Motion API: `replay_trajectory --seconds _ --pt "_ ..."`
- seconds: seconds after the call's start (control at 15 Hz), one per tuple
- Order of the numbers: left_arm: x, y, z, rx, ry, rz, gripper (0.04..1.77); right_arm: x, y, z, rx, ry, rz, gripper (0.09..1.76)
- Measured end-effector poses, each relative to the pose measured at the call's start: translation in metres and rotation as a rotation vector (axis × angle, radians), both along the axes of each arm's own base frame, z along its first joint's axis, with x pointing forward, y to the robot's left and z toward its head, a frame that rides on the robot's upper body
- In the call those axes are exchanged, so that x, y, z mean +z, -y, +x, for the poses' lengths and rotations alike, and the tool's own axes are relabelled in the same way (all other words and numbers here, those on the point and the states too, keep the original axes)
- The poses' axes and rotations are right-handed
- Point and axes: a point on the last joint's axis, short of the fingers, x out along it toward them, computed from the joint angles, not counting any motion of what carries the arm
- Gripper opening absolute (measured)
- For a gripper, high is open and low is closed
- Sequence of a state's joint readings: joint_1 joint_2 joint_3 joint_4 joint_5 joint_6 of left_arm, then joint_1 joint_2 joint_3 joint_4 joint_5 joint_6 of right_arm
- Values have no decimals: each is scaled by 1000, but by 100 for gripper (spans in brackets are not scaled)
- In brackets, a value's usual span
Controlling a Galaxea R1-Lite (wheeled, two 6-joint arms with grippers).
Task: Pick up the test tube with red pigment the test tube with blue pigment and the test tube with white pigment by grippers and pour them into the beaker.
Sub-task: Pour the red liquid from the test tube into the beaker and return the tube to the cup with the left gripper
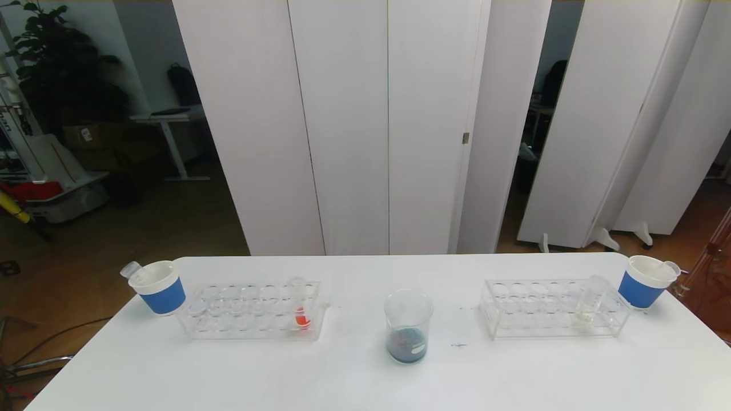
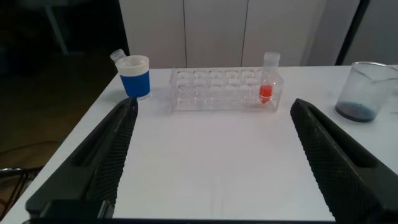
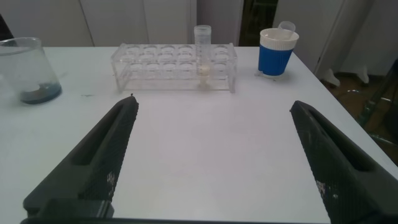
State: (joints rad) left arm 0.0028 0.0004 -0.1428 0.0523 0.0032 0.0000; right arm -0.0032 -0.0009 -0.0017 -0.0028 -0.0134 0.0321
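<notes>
The test tube with red pigment (image 1: 301, 313) (image 2: 266, 89) stands upright at the right end of the left clear rack (image 1: 240, 313). In the right clear rack (image 1: 531, 311), the test tube with white pigment (image 1: 588, 305) (image 3: 203, 53) stands upright. Between the racks is the beaker (image 1: 407, 325) (image 2: 364, 90) (image 3: 25, 68), with dark blue liquid in its bottom. No test tube with blue pigment shows. My left gripper (image 2: 214, 104) is open over bare table, short of the left rack. My right gripper (image 3: 214, 103) is open short of the right rack. Neither shows in the head view.
A blue-and-white paper cup (image 1: 160, 288) sits at the table's far left corner with a clear tube (image 1: 130, 268) leaning in it. Another cup (image 1: 644, 282) with a tube (image 1: 671, 267) stands at the far right corner. White screens stand behind the table (image 1: 365, 382).
</notes>
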Motion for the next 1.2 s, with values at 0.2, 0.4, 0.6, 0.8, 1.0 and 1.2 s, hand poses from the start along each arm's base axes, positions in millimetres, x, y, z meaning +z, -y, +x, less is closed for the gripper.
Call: replay_trajectory --seconds 0.2,0.4,0.6,0.8,1.0,1.2 --pt "36 0 -14 -8 40 1 175 0 0 0 0 0 0 175" --pt "77 0 -17 -13 71 0 175 0 0 0 0 0 0 175" --pt "117 -1 -8 -22 70 -1 175 0 0 0 0 0 0 175" --pt "146 0 20 -20 52 -1 175 0 0 0 0 0 0 175" --pt "166 0 60 -14 42 -3 175 0 0 0 0 0 0 175" --pt "166 1 97 -18 -24 -13 175 0 0 0 0 0 0 175"
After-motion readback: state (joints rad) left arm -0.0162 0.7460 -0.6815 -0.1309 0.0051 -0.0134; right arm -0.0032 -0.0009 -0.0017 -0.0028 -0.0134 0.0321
